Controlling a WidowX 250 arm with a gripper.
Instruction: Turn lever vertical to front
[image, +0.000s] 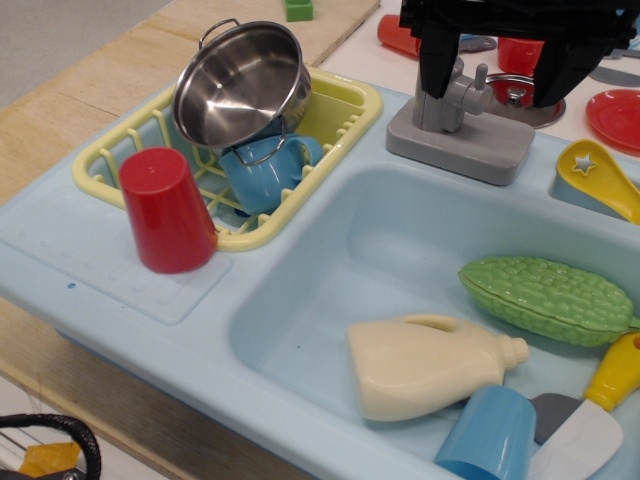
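The grey toy faucet (443, 108) stands on its flat grey base (460, 145) at the back rim of the light blue sink (330, 260). Its lever (479, 84) is a short stubby grey arm with a small rounded peg, sticking up on the faucet's right side. My black gripper (490, 90) hangs over the faucet from the top edge, open. Its left finger (435, 62) is against the faucet's left side and its right finger (553, 72) is well to the right of the lever. The lever sits between the fingers, untouched.
A yellow dish rack (345, 105) on the left holds a tilted steel pot (243, 82) and a blue cup (262, 172). A red cup (165, 210) stands upside down beside it. In the basin lie a green gourd (545, 298), a cream bottle (425, 365), a blue cup (490, 435) and a yellow-handled spatula (600, 405).
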